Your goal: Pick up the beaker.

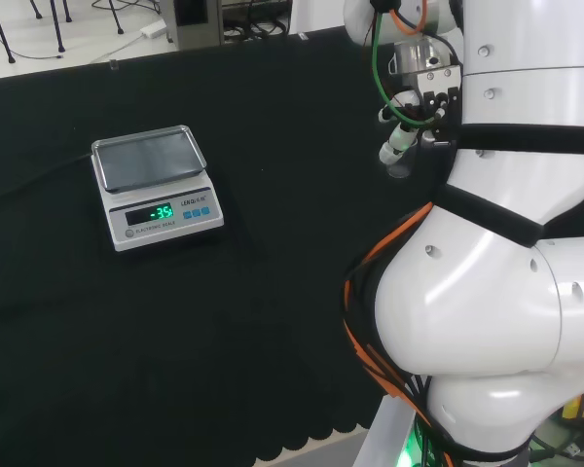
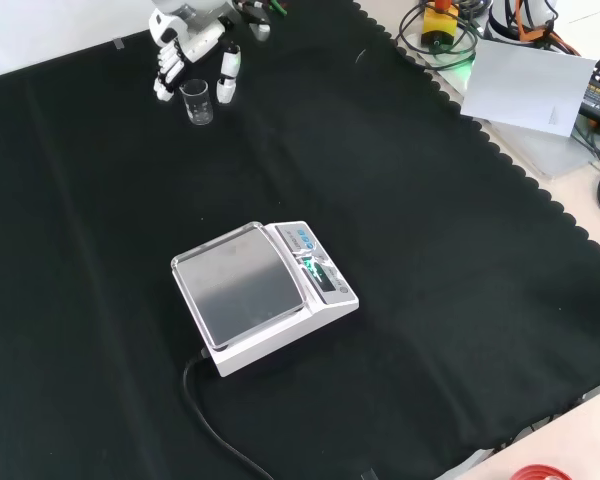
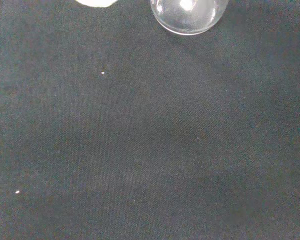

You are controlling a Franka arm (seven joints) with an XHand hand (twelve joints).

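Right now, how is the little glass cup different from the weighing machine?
The beaker is clear glass you can see through; the scale is solid white with a grey metal top. The beaker is much smaller than the scale. The beaker stands right at the hand, between its fingers, while the scale sits far from it, nearer the middle of the cloth. Both stand upright on the black cloth.
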